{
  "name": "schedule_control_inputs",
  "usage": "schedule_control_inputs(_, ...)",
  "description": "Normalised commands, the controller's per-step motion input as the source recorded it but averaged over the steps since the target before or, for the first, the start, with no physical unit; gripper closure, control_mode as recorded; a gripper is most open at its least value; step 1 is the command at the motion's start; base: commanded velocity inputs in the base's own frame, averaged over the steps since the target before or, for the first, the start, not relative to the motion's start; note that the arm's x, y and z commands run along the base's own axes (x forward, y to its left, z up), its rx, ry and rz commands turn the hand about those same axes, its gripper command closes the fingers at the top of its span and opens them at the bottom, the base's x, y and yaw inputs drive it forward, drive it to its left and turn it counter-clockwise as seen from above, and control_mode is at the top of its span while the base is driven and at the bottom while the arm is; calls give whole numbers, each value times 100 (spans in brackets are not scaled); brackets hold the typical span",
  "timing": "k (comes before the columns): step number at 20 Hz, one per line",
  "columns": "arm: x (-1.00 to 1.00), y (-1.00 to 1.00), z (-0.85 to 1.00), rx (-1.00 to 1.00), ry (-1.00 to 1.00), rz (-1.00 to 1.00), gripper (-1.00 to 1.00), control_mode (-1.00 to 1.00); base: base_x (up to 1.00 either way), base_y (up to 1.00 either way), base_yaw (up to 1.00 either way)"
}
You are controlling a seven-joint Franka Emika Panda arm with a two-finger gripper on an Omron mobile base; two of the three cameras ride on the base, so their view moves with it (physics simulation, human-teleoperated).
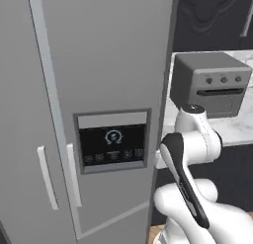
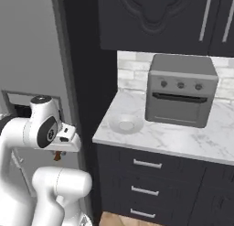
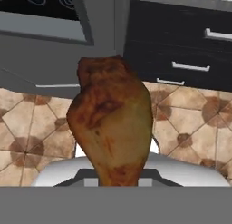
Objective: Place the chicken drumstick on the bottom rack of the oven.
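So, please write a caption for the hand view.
Chicken drumstick held in the end effector above a tiled floor, facing dark drawers.

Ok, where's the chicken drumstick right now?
The chicken drumstick is held in the gripper, above the tiled floor, beside the dark drawers.

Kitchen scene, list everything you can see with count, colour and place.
chicken drumstick: one, reddish-brown, held in the pincer above the tiled floor
fridge: one, grey, dark control panel, left of the counter
countertop oven: one, grey, three knobs, on the counter
bowl: one, white, on the counter left of that oven
counter: one, white marble, above dark drawers
drawers: dark, silver handles
arm: one, white, folded low
pincer: one, shut on the drumstick
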Motion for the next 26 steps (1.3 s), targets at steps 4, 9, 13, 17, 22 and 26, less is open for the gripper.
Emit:
schedule_control_inputs(4, 0, 0, 0, 0, 0, 0, 100, 100, -3, 88, 55)
schedule_control_inputs(9, 0, 0, 0, 0, 0, 0, 100, 100, -2, 88, 38)
schedule_control_inputs(13, 0, 0, 0, 0, 0, 0, 100, 100, 17, 84, 3)
schedule_control_inputs(17, 0, 0, 0, 0, 0, 0, 100, 100, 18, 69, 3)
schedule_control_inputs(22, 0, 0, 0, 0, 0, 0, 100, 100, 49, 39, 2)
schedule_control_inputs(26, 0, 0, 0, 0, 0, 0, 100, 100, 54, 27, 0)
